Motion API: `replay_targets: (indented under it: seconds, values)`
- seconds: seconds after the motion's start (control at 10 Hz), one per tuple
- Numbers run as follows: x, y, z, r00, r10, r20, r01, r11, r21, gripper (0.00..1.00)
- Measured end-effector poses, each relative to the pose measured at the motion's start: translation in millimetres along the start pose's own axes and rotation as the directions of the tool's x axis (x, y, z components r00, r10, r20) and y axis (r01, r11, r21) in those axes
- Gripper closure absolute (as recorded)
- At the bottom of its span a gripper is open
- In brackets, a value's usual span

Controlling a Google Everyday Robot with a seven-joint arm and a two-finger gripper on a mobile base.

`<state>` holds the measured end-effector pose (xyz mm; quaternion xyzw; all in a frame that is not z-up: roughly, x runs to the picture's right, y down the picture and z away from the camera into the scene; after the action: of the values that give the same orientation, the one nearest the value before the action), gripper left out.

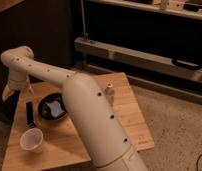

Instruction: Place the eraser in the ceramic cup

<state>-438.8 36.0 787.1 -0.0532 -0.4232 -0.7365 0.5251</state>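
Observation:
The eraser (30, 114) is a flat black bar lying on the left part of the wooden table (124, 117). The ceramic cup (32, 140) is white and stands upright near the table's front left corner, just in front of the eraser. My gripper (16, 91) hangs from the bent white arm (84, 110) over the table's far left edge, behind and above the eraser. Its fingers point down, stand apart and hold nothing.
A black round bowl (53, 107) with something pale in it sits right of the eraser. A small pale bottle (110, 92) stands further right, behind the arm. Dark shelving (144, 55) runs behind the table. Speckled floor (174, 130) lies to the right.

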Motion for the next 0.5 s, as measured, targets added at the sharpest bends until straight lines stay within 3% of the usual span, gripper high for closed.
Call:
replay_targets:
  seconds: [0.5]
  values:
    - [-7.4,0.6,31.2,0.999,0.024,0.022,-0.023,0.997,-0.075,0.2]
